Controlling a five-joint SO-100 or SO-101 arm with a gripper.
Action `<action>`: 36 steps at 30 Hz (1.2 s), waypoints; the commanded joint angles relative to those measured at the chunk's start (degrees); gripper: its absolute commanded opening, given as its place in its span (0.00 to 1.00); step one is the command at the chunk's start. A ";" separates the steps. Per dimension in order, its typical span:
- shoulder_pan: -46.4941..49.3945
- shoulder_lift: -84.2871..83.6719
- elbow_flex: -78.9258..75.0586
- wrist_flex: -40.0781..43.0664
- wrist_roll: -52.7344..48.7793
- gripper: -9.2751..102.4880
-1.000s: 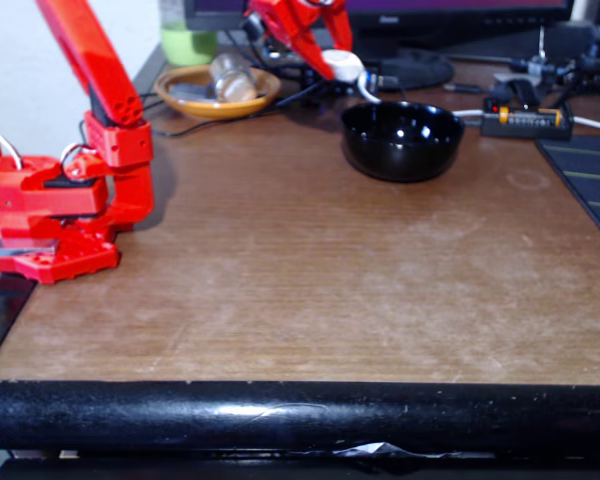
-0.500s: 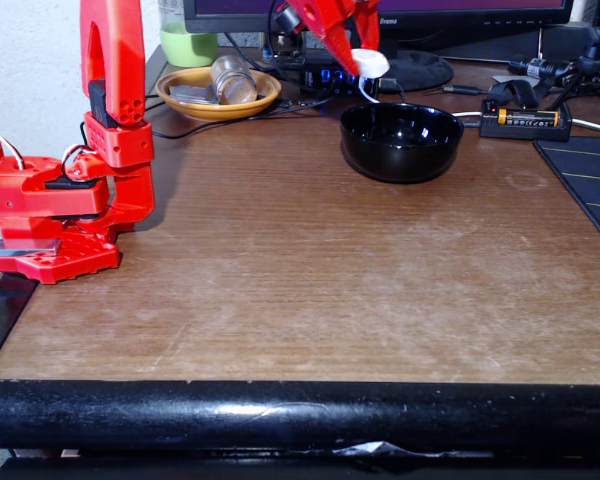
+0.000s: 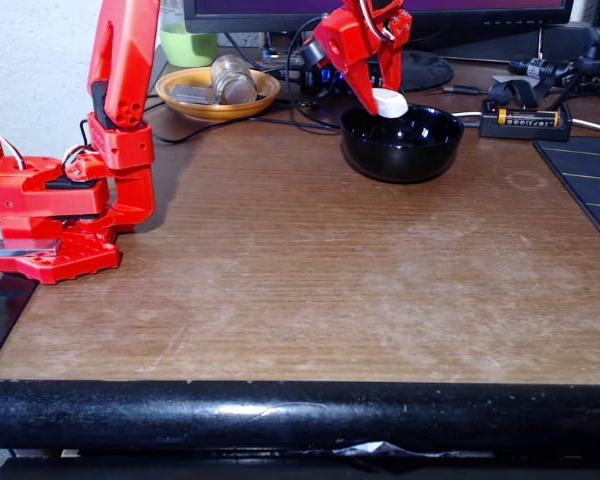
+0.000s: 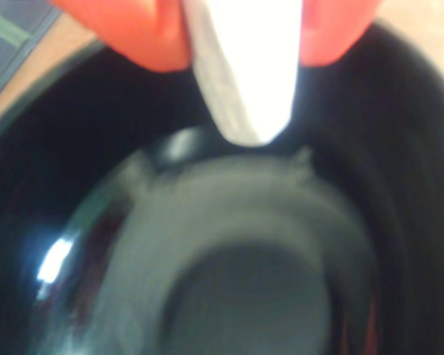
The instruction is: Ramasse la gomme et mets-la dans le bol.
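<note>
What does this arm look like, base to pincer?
The arm is bright red plastic throughout, in boxy segments on a red base at the table's left edge in the fixed view. White wires loop at the base and dark cables run near the pincer, whose two fingers are red and tapering.

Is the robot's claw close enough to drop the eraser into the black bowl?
Probably yes. The gripper holds the white eraser right over the open bowl, and the wrist view shows nothing between the eraser and the bowl's bottom.
</note>
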 commanded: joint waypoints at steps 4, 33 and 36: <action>-1.49 2.46 -7.91 -0.79 0.09 0.04; -2.29 3.69 -11.78 2.90 -0.62 0.03; -0.09 11.60 -7.38 3.69 -0.26 0.03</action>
